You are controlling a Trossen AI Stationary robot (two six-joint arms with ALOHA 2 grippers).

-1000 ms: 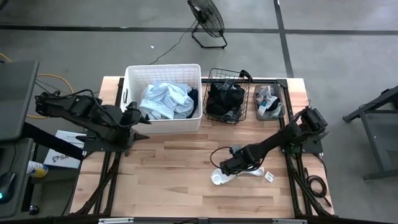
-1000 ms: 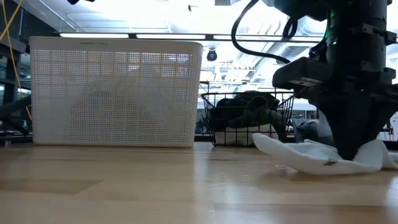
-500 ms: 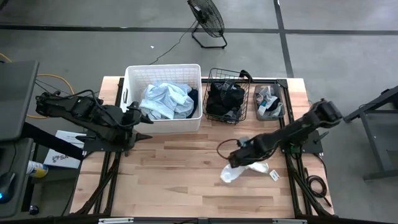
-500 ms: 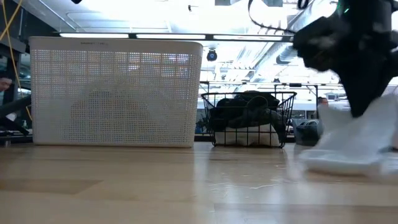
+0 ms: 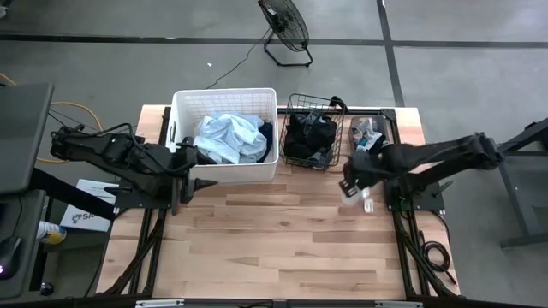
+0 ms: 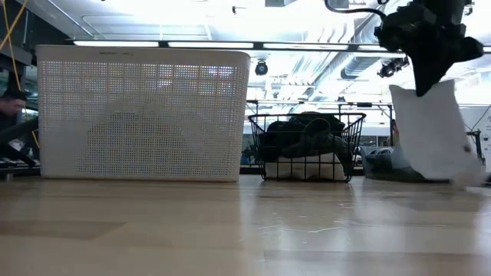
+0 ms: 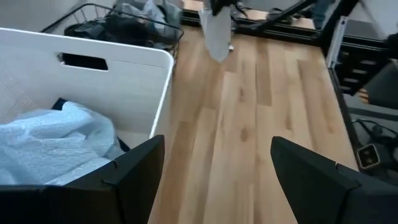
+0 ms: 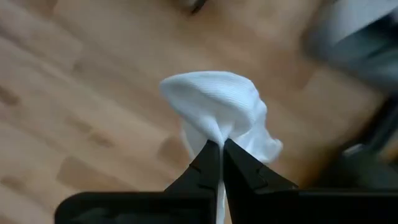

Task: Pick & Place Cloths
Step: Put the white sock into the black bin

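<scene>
Hanging clear of the table (image 5: 257, 248) near its right edge, a white cloth (image 6: 431, 132) is pinched by the closed right gripper (image 8: 221, 151).

Grey concrete floor (image 5: 445, 85); black fan (image 5: 283, 23) behind table.
</scene>
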